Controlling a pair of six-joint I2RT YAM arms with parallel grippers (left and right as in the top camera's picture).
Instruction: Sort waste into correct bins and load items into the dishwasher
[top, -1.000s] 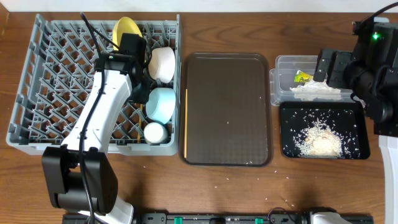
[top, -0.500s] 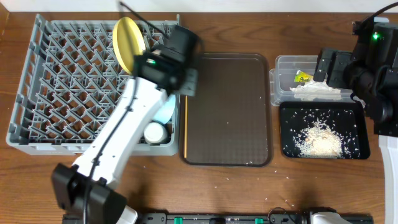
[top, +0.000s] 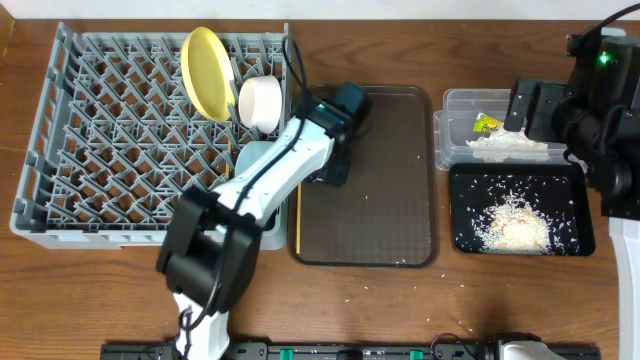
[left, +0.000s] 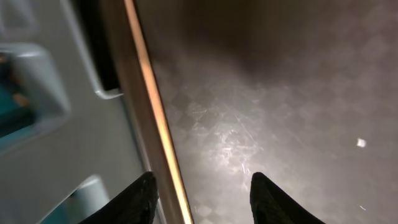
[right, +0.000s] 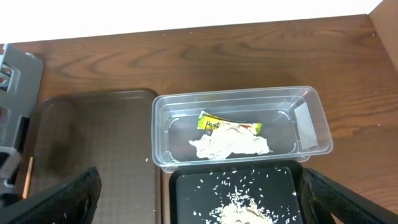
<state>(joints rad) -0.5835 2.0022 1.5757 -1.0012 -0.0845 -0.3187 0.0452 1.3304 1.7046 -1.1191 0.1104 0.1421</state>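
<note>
Now, the left claw (left: 208, 202) hangs low over the left edge of the large dark brown serving tray (top: 385, 200), its two black fingers spread apart with nothing between them. A thin wooden chopstick (left: 155, 112) lies along that edge, just inside the left finger and beside the wall of the big square grey plastic dish rack (top: 100, 130). Along the rack's far side the round yellow plate (top: 205, 60) stands on edge with the white bowl (top: 260, 100) next to it. The light blue bowl (top: 252, 155) shows partly under the left arm.

The right claw (right: 199, 173) is held wide and empty above the clear rectangular plastic tub (right: 236, 94) and the shallow black rectangular tray (right: 183, 199). The tub holds the small yellow-green printed wrapper (right: 214, 123) and the crumpled white paper (right: 230, 144). White rice grains (top: 515, 225) lie heaped in the black tray, and a few are scattered on the dark brown tray.
</note>
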